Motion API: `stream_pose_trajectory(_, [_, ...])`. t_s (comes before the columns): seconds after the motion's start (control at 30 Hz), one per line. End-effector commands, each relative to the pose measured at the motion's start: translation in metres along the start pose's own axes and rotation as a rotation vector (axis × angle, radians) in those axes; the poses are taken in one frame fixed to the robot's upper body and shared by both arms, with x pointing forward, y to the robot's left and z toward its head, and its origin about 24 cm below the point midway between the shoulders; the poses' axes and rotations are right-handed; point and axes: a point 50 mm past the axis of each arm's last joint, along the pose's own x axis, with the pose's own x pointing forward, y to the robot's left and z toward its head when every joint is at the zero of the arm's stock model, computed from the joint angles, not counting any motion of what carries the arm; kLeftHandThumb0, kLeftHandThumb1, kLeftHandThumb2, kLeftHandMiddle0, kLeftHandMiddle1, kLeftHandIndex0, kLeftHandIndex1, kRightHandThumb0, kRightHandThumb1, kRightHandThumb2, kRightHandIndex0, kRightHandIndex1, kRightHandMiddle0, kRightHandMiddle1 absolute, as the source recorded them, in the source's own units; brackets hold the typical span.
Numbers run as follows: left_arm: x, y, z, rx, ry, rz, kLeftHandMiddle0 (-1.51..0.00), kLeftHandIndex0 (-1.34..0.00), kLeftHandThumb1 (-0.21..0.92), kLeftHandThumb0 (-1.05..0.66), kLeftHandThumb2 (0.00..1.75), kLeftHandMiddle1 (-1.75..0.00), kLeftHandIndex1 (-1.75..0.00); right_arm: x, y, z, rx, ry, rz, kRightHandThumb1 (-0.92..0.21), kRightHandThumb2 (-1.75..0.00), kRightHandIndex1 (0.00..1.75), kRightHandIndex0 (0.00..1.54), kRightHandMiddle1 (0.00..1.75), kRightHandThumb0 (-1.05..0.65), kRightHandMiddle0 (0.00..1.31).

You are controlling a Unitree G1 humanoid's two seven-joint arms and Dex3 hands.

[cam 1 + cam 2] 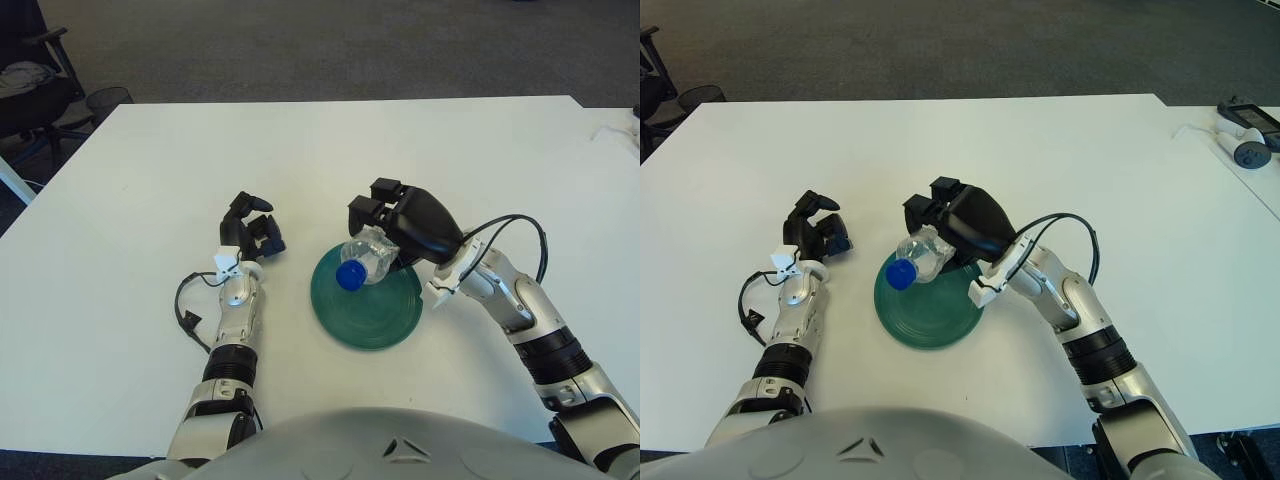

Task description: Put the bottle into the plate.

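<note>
A clear plastic bottle (367, 257) with a blue cap lies tilted, cap toward me, over the far part of a dark green plate (370, 310) on the white table. My right hand (400, 222) is curled around the bottle's body from behind and holds it just above the plate. I cannot tell if the bottle touches the plate. My left hand (252, 232) shows left of the plate, fingers curled, holding nothing. The same scene shows in the right eye view, with the bottle (920, 257) over the plate (925, 318).
The white table (150, 180) reaches far on all sides. A black office chair (35, 85) and a mesh bin (108, 98) stand past its far left corner. Small white devices (1245, 135) lie at the far right.
</note>
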Motion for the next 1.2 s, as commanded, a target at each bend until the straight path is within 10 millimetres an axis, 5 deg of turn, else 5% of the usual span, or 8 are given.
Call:
stream_pose_trajectory(0.0, [0.0035, -0.0014, 0.0044, -0.001, -0.012, 0.001, -1.28, -0.79, 0.1, -0.57, 1.59, -1.75, -1.75, -0.001, 0.0011, 0.0003, -0.038, -0.029, 0.01, -0.22, -1.38, 1.75, 1.25, 1.75, -0.11, 1.03])
stream_pose_trajectory(1.17, [0.0038, -0.0023, 0.0051, -0.004, -0.019, 0.01, -1.28, -0.78, 0.11, -0.56, 1.57, -1.75, -1.75, -0.0006, 0.0054, 0.0047, -0.12, -0.098, 0.015, -0.31, -1.28, 1.75, 1.24, 1.75, -0.14, 1.0])
